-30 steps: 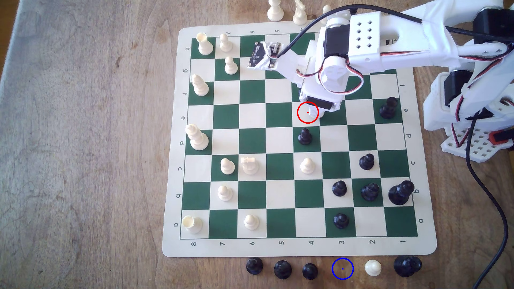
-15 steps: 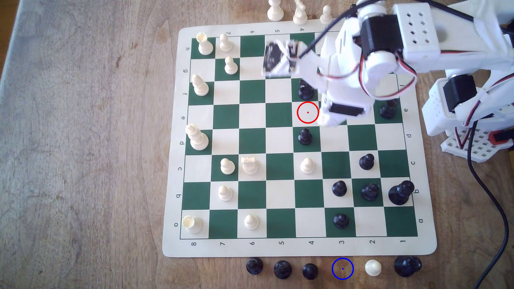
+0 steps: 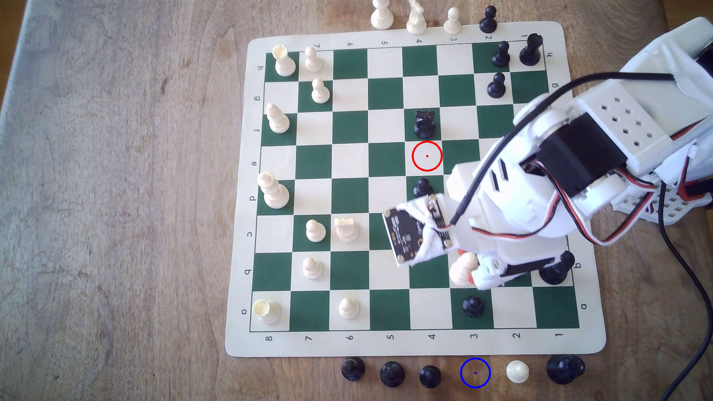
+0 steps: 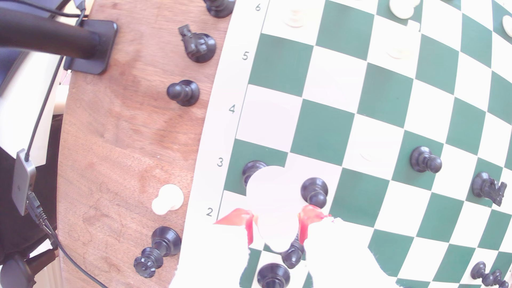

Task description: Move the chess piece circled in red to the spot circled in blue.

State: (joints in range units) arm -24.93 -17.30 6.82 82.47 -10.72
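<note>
The cream pawn (image 3: 462,270) hangs above the board's b3 area, with my gripper (image 3: 466,267) shut on it. In the wrist view the pawn (image 4: 275,205) sits between the red-padded fingertips (image 4: 307,221), head toward the camera. The red ring (image 3: 427,156) outlines a bare cream square. The blue-ringed spot (image 3: 475,373) is bare wood below the board's near edge, between a black pawn (image 3: 429,376) and a cream pawn (image 3: 517,371). My gripper is over the board, a little more than two squares short of that spot.
A black pawn (image 3: 473,306) stands on the board between my gripper and the spot. A tall black piece (image 3: 555,270) is beside my gripper. Other black pieces (image 3: 565,369) line the wood below the board (image 3: 239,343). A black cable (image 3: 690,293) runs down the exterior view's right.
The pawn has left the red-ringed square. My arm lifted it and swung it toward the exterior view's bottom right, over the board's lower rows.
</note>
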